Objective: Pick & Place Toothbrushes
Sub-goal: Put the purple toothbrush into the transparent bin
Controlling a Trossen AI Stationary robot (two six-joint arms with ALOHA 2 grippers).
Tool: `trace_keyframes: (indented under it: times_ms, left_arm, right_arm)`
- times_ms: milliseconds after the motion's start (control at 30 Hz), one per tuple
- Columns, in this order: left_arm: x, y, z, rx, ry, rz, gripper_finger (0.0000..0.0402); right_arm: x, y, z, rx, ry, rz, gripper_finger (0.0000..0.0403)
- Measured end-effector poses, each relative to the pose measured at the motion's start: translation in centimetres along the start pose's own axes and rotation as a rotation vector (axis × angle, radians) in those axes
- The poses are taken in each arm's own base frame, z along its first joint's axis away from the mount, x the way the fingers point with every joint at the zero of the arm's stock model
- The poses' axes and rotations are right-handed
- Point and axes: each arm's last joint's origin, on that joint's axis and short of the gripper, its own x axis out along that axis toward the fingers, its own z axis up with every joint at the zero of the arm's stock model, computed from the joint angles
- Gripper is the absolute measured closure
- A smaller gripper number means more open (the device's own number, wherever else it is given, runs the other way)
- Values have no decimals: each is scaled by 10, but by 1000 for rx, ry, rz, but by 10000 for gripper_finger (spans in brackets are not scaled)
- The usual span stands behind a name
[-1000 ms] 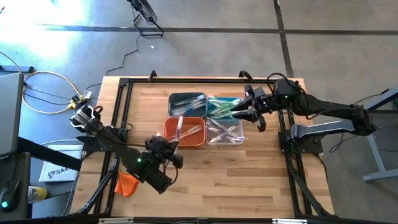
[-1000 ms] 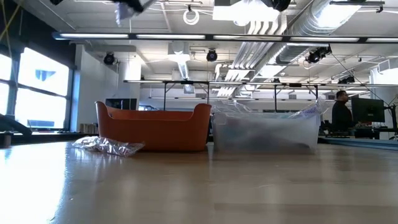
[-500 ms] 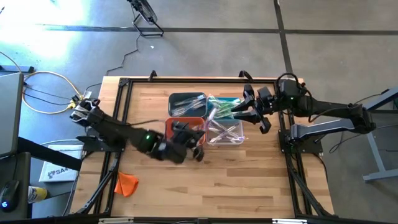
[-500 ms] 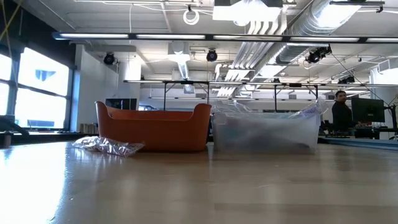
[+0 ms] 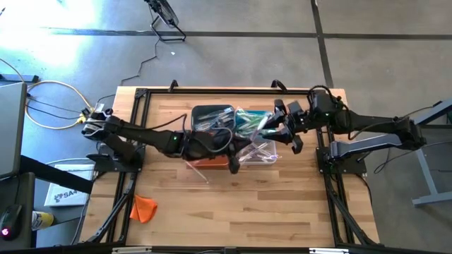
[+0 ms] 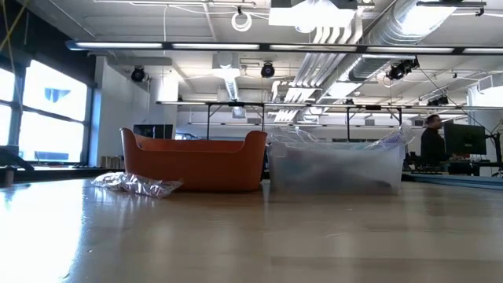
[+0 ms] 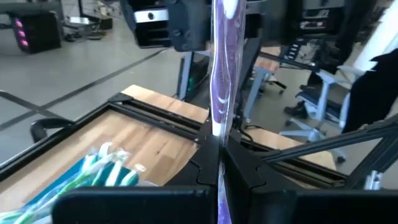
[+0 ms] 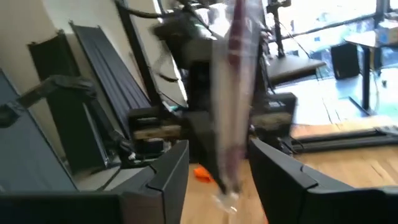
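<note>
A toothbrush [image 7: 219, 87] in a clear shiny wrapper, purple and white, stands upright in the air above the bins, with my left gripper [image 7: 219, 146] shut on it. My left arm reaches over the orange bin [image 6: 192, 161]. My right gripper [image 8: 217, 168] stands open over the teal bin, facing the left one. Its fingers stand on either side of the same toothbrush [image 8: 235, 87], apart from it. More toothbrushes lie in the teal bin [image 5: 251, 121] and the dark grey bin [image 5: 212, 114]. My left gripper pinches the toothbrush's lower part [image 7: 218, 134] between its two fingers. The fingers point level, toward the table's right side, and lie across the toothbrush. The toothbrush stands upright above the fingers, lifted clear of the table and the bins.
The four bins stand close together at the middle of the table. A wrapped stick [image 6: 137, 185] lies on the table in front of the orange bin. A small orange cloth lump [image 5: 145, 208] lies at the near left. A person [image 6: 431, 141] stands far off in the room.
My left gripper has swung from the near left part of the table up and toward the right, over the orange bin, to my right gripper. It has tipped from pointing down to pointing level, and has carried the toothbrush with it, lifted clear.
</note>
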Motion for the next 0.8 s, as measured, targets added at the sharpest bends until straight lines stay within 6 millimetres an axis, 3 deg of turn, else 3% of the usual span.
trace_keyframes:
  times_ms: [233,567,800]
  left_arm:
    - [8,13,2,-26,21,-25,401]
    - [8,13,-1,-15,48,-33,400]
    - [8,14,-3,-7,68,-26,400]
  right_arm:
    - [11,-4,0,-15,-31,18,227]
    - [19,-9,0,-28,-73,0,228]
    - [18,-7,4,-47,-118,7,298]
